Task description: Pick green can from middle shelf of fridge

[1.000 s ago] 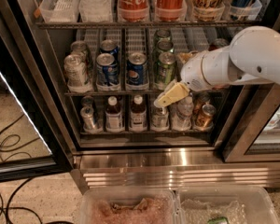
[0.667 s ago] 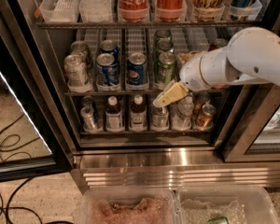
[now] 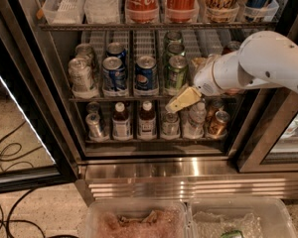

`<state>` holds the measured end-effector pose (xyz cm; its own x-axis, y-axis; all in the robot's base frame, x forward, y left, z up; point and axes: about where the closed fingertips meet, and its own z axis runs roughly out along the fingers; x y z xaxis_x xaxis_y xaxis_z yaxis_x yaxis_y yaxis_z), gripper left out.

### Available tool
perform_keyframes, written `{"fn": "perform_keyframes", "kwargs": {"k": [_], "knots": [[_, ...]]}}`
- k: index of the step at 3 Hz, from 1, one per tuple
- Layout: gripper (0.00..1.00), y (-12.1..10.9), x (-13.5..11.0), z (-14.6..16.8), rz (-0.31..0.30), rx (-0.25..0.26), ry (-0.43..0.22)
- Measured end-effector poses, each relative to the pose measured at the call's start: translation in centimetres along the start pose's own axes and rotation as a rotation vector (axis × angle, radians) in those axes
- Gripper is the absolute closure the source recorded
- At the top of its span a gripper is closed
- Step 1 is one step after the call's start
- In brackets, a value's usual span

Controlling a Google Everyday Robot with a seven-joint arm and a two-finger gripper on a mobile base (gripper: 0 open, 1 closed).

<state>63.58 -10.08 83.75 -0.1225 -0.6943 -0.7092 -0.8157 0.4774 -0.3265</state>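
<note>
The fridge (image 3: 154, 170) stands open with its steel base at the bottom. The green can (image 3: 176, 73) stands at the front of its lane on the middle shelf (image 3: 114, 97), with more green cans behind it. My gripper (image 3: 181, 101) comes in from the right on a white arm. Its yellowish fingers (image 3: 184, 99) are just below and in front of the green can, at the shelf's front edge. It holds nothing.
Three blue Pepsi cans (image 3: 130, 75) and silver cans (image 3: 81, 76) stand left of the green can. Coca-Cola cans and other drinks stand on the shelf above, small bottles (image 3: 134, 120) and a gold-orange can (image 3: 217, 123) on the shelf below. Plastic bins (image 3: 188, 219) lie on the floor in front.
</note>
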Motion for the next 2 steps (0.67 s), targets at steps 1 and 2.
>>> {"fn": "perform_keyframes", "kwargs": {"k": [1, 2], "knots": [[0.00, 1.00, -1.91, 0.94, -0.037, -0.036, -0.019], [0.00, 1.01, -1.91, 0.97, -0.036, -0.036, -0.019]]}}
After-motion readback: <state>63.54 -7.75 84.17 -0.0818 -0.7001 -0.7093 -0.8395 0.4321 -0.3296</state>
